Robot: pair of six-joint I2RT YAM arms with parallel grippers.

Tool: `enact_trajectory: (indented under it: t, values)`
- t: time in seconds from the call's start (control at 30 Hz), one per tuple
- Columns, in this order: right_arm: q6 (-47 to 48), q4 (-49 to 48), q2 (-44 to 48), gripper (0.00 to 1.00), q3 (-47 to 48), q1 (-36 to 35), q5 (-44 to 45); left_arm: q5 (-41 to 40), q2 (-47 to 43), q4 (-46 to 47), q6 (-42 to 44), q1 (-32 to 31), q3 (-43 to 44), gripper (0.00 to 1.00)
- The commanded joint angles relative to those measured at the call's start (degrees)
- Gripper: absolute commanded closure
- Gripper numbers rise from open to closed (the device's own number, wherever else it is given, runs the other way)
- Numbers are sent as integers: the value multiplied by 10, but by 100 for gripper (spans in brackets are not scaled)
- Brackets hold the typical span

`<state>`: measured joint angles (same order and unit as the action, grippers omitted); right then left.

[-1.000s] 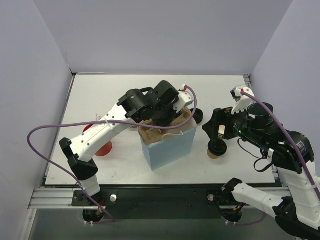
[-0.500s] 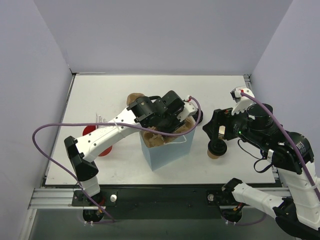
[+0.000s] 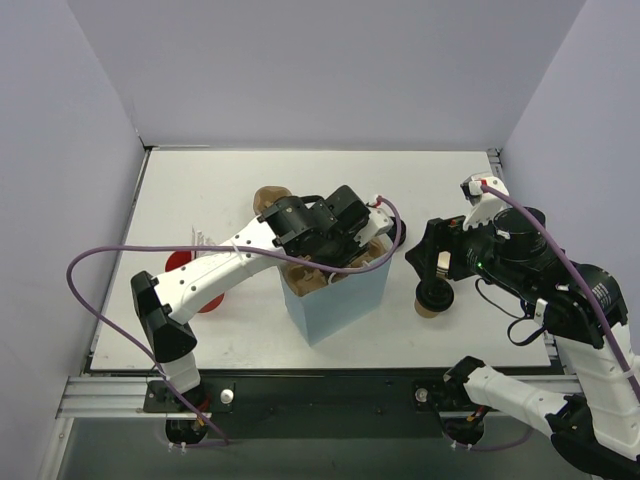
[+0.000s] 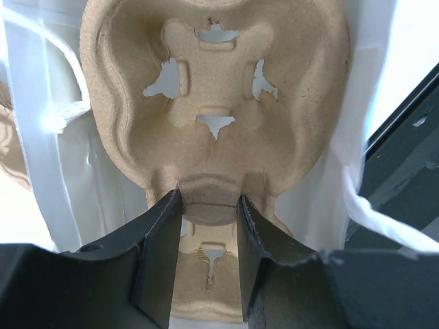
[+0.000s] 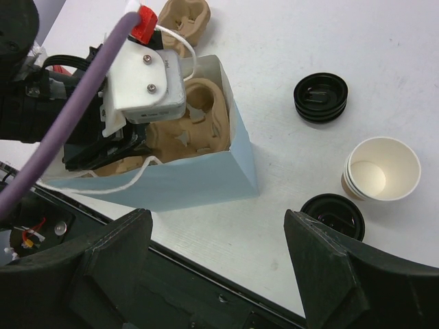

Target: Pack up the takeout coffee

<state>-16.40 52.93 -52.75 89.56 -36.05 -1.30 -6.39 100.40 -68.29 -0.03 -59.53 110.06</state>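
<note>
A light blue paper bag [image 3: 345, 300] [image 5: 206, 185] stands open in the middle of the table. My left gripper [image 3: 335, 265] [image 4: 209, 205] reaches into it, shut on the middle ridge of a tan pulp cup tray [image 4: 212, 89] [image 5: 195, 127] that sits inside the bag. A brown kraft cup [image 5: 381, 171] [image 3: 430, 305] stands lidless to the bag's right, white inside. A red cup [image 3: 208, 296] shows partly under the left arm. My right gripper [image 3: 437, 262] [image 5: 216, 226] hangs open above the table beside the brown cup, holding nothing.
Black lids lie loose behind the brown cup; another sits on a second brown cup just in front of it. A second pulp tray [image 3: 268, 197] [image 5: 184, 20] lies behind the bag. White walls close in the table's left, back and right.
My left gripper has come down with the pulp tray, from above the bag's mouth to inside the bag. The right arm has not moved.
</note>
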Motion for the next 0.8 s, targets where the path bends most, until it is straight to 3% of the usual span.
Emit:
enact_trajectory:
  t: [0.0,0.47,0.77]
  values:
    - [2,-10,9,20,2,-2,11,-6,5,16,-5,-2,-15,72]
    - [0,-10,14,20,-5,-2,33,0,-5,45,-37,-8,-85,69]
    - [-1,-10,23,20,-10,-2,40,-36,-5,35,-42,-7,-49,47]
